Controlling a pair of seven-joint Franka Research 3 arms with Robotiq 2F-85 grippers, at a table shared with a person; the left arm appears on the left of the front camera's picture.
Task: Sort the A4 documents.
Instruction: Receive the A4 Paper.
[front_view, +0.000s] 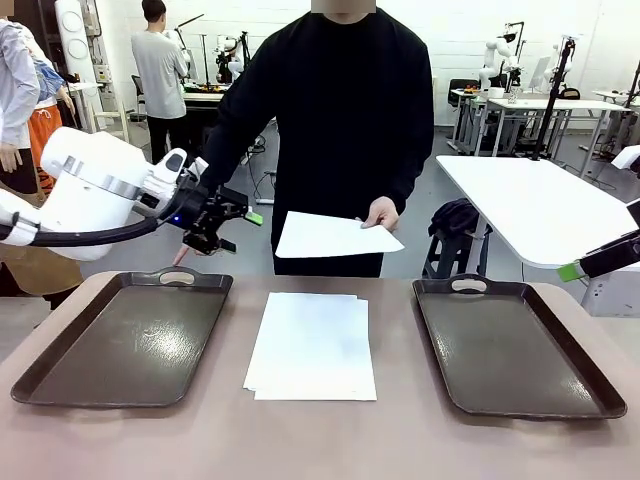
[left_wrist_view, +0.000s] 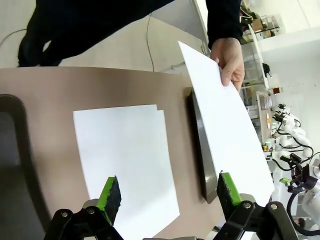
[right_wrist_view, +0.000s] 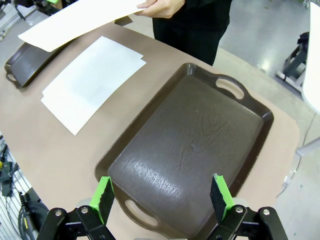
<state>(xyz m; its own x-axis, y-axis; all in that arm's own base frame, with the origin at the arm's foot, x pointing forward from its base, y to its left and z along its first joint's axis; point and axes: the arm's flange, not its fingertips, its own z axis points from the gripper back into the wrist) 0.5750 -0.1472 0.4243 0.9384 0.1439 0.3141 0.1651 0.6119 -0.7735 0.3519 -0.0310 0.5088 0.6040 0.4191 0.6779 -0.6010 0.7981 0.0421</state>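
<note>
A small stack of plain white A4 paper sheets (front_view: 312, 345) lies at the centre of a pale brown tabletop (front_view: 320, 445), its edges slightly staggered. A dark brown rectangular plastic tray with cut-out handles (front_view: 125, 340) sits at the stack's 9 o'clock, and a matching dark brown tray (front_view: 515, 345) at its 3 o'clock, each apart from the paper. At 12 o'clock a person in a black top stands at the far side. The person's hand (front_view: 381, 212) pinches one more white A4 sheet (front_view: 335, 236) by a corner and holds it in the air above the table's far edge, clear of the stack. The robot's left gripper (front_view: 240, 230) hovers at about 10 o'clock from the stack, over the far end of the nearer tray. Its green-padded fingers are spread wide around nothing, close to the held sheet's free corner but not touching it. The right gripper (right_wrist_view: 162, 192) hangs above the tray at 3 o'clock with its fingers likewise wide apart and nothing between them.
</note>
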